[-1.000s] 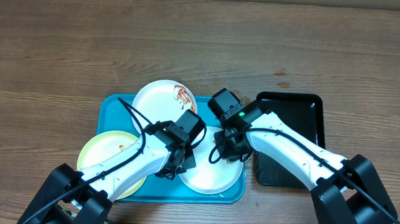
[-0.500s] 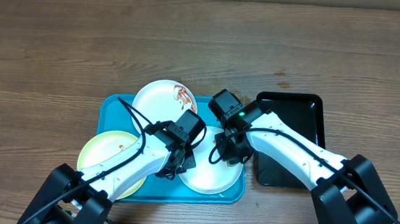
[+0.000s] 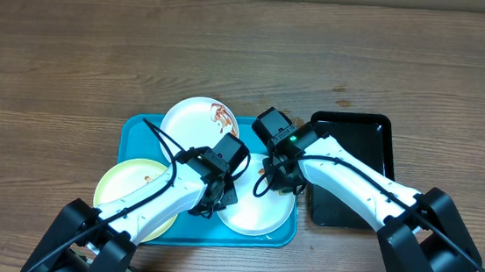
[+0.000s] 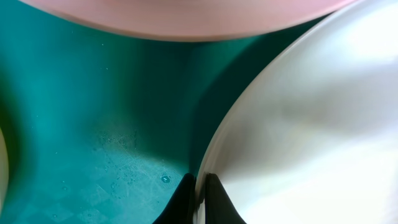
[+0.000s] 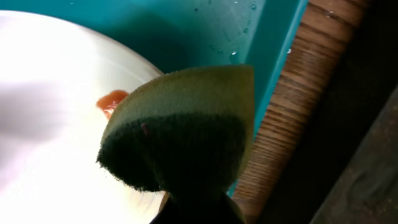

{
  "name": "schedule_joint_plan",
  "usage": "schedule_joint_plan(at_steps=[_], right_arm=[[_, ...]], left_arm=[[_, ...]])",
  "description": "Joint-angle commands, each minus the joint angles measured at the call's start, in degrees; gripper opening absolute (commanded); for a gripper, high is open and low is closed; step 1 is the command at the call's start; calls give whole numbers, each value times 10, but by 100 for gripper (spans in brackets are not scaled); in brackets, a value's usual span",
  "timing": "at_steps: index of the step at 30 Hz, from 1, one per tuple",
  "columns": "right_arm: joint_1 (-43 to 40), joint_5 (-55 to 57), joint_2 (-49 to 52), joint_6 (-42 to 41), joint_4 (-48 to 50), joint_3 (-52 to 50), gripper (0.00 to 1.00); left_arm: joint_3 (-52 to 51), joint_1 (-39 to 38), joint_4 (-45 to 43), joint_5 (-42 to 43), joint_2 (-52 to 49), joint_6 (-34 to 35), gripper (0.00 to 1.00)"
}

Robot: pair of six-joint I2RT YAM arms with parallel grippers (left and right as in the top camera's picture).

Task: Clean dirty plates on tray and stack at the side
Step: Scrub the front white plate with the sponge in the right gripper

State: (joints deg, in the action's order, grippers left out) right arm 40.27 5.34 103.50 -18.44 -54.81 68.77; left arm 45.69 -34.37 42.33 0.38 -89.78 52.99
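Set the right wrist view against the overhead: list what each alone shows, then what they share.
Only the right wrist view: most of the sponge, yellow over a dark scrub face.
Only the overhead: the far white plate with sauce, the yellow-green plate, the left arm and the black tray, which the wrist view shows at most as a dark blur at its right edge.
Both: the near white plate with its red smear, an edge of the sponge, the blue tray and the wood table.

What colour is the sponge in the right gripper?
The sponge is yellow with a dark green scrub layer; right wrist view.
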Motion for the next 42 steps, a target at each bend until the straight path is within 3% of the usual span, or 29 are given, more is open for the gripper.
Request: schedule_joint_plan(at_steps=[1, 14, 23, 28, 32, 42], right_arm=[[2, 22, -2, -12, -3, -2, 4], [3, 19, -2, -14, 0, -11, 4], [3, -20, -2, -11, 100, -85, 4], [3, -20, -2, -19, 124, -104, 4], [3, -32, -2, -71, 132, -113, 4], [3, -102, -2, -73, 149, -133, 4]], left_arm=[[-14, 7, 7, -30, -12, -3, 4], [-14, 7, 5, -23, -12, -3, 4], [-14, 7, 4, -23, -12, -3, 4], [-14, 7, 5, -23, -12, -3, 4], [-14, 7, 5, -23, -12, -3, 4], [-14, 7, 5, -23, -12, -7, 4]])
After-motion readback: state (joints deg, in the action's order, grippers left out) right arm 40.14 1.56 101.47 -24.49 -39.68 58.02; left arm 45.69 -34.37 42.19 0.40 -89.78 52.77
